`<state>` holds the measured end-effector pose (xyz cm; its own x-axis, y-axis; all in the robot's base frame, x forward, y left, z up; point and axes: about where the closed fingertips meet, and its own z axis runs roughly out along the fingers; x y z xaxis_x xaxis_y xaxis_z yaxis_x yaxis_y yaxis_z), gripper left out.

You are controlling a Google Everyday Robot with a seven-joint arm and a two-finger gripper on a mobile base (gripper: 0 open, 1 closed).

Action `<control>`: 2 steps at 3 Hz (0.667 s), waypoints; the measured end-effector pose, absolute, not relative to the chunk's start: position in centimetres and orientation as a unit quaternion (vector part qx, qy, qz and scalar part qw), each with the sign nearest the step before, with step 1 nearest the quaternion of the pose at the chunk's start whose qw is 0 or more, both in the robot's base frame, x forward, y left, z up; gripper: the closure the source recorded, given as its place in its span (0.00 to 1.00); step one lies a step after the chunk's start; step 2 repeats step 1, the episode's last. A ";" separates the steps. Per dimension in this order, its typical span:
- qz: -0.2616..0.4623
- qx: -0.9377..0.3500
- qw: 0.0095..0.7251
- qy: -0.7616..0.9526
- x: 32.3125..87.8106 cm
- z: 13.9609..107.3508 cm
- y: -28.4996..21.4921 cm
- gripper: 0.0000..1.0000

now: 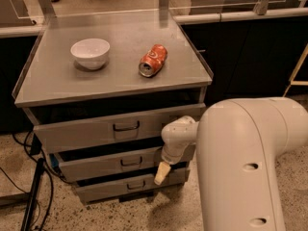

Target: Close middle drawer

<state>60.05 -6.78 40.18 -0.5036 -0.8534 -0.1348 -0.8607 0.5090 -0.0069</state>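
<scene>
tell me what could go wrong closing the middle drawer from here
The pincer sits near the right end of the middle drawer, far from its central handle; an off-centre push may skew and jam it. It hangs low, near the bottom drawer, and might catch there. The can lies sideways on the cabinet top; a jolt could roll it.

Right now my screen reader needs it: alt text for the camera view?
The gripper hangs by the right end of the middle drawer, which stands slightly open. A bowl and a tipped can lie on the cabinet top.
</scene>
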 end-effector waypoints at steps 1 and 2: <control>0.030 -0.495 0.060 0.867 60.0 40.2 -6.8 0.00; 0.030 -0.495 0.060 0.867 60.0 40.2 -6.8 0.00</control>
